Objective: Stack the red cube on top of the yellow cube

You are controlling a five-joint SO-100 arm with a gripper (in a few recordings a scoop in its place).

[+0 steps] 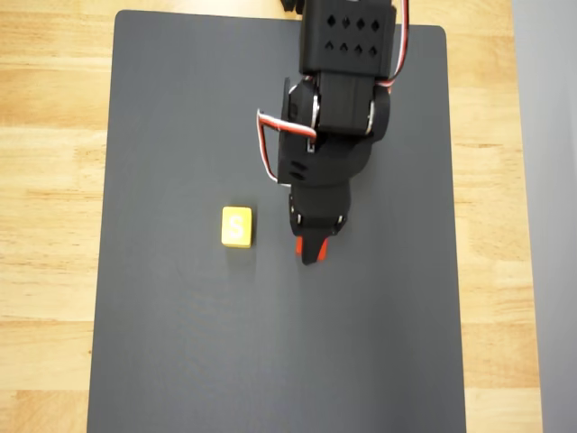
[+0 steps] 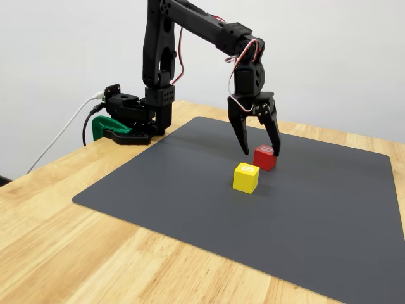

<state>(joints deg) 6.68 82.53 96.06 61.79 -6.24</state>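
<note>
On the dark mat (image 2: 190, 190), your gripper (image 2: 261, 151) hangs with its jaws spread apart, straddling the red cube (image 2: 265, 158) without clamping it. You'll find the yellow cube (image 2: 246, 177) just beside the red one, nearer the fixed camera.

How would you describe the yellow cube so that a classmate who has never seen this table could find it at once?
Start at the dark grey mat that covers most of the wooden table, then look near its middle, just in front of the black arm's open claw. The yellow cube sits there beside the red cube. It is yellow with a white letter on top, and the claw is not around it.
</note>
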